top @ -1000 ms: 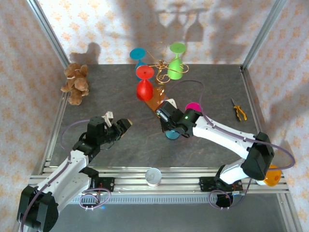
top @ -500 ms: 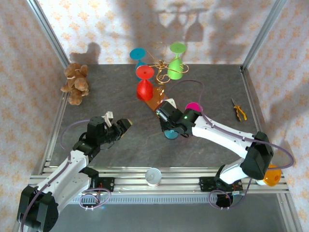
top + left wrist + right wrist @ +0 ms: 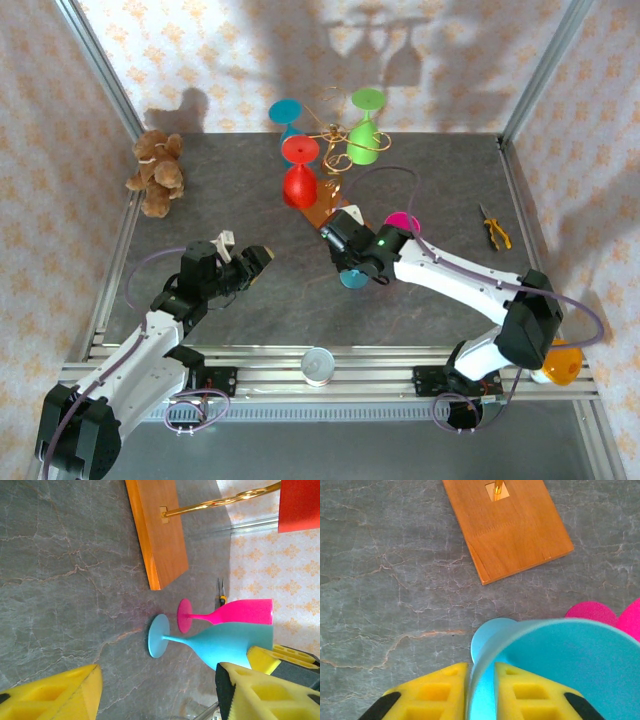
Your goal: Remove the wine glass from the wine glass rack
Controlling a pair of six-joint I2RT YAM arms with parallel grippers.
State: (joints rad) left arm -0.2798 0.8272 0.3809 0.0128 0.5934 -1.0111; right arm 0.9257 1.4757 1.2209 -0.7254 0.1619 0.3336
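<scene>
Dark grey stone-look surface (image 3: pixel 230 200), flowered wallpaper behind it, and toward the back stands the wine glass rack (image 3: pixel 335 135), its gold wire arms curling off a post set in a flat wooden base (image 3: pixel 510 525). A red wine glass (image 3: pixel 299 185) and a green wine glass (image 3: pixel 364 145) hang upside down from it, and a blue-green foot (image 3: pixel 285 110) shows behind them. The teal wine glass (image 3: pixel 560 665) is off the rack, standing upright on the surface just in front of the base, with a pink wine glass (image 3: pixel 240 612) upright just beside it. The right fingers (image 3: pixel 435 695) sit on either side of the teal bowl's wall, close against it; whether they pinch it I cannot tell. The left fingers (image 3: pixel 50 695) are spread wide with nothing between them, off to the left and well apart from the glasses. A teddy bear (image 3: pixel 155 172) lies at the far left, and pliers (image 3: pixel 494 228) lie at the right.
</scene>
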